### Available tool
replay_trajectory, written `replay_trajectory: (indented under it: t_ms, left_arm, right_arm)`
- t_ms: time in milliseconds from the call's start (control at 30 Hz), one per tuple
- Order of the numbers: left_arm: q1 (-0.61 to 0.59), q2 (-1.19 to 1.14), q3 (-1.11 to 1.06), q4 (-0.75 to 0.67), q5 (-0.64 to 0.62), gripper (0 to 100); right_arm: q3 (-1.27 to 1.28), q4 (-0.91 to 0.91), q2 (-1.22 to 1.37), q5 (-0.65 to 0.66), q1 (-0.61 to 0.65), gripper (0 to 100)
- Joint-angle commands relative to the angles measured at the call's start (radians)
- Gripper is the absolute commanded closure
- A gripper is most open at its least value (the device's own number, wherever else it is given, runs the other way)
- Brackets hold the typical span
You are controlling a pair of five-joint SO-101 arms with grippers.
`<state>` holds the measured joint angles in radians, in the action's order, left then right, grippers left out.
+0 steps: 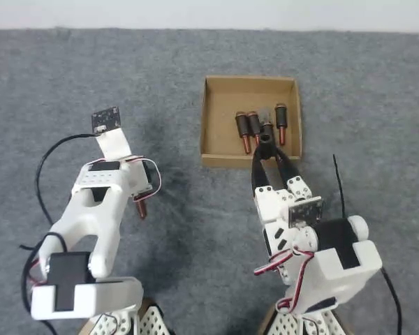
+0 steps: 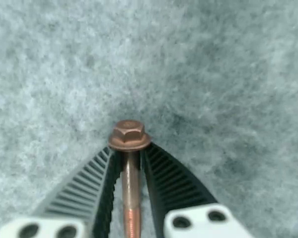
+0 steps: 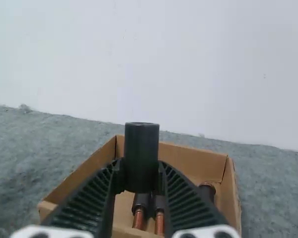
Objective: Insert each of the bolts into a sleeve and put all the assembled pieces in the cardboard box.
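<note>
Left hand (image 1: 140,201), seen from the high view, points down at the grey worktop (image 1: 174,77) well left of the cardboard box (image 1: 204,118), clamped on a copper bolt (image 1: 141,208). The right hand (image 1: 266,146) sits over the box's near wall, gripping a black sleeve (image 1: 266,132); four assembled pieces (image 1: 254,127) lie inside the box. From the left wrist view, the ribbed fingers (image 2: 161,173) pinch the bolt's shank just under its hex head, above bare carpet. From the right wrist view, the fingers (image 3: 181,198) are closed on the upright sleeve's lower part, with the open box and its assembled pieces just beyond.
</note>
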<state>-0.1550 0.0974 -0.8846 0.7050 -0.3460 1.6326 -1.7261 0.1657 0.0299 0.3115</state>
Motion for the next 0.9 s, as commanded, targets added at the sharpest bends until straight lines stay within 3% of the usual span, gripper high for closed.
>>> replay_trajectory:
  t_ms: [0,267,600,867]
  left_arm:
    - [-0.002,0.066,0.008,-0.023,0.014,99]
    - [0.011,0.068,0.018,-0.028,0.014,99]
    - [0.110,0.086,0.025,-0.210,0.012,99]
    - [0.215,0.342,0.021,-0.230,0.011,99]
  right_arm:
    - [0.028,-0.033,-0.016,0.005,-0.019,99.2]
    - [0.025,-0.030,-0.005,-0.054,-0.018,99.2]
    - [0.023,0.062,-0.005,-0.054,-0.010,99.2]
    - [0.003,0.137,-0.005,-0.054,-0.002,99.2]
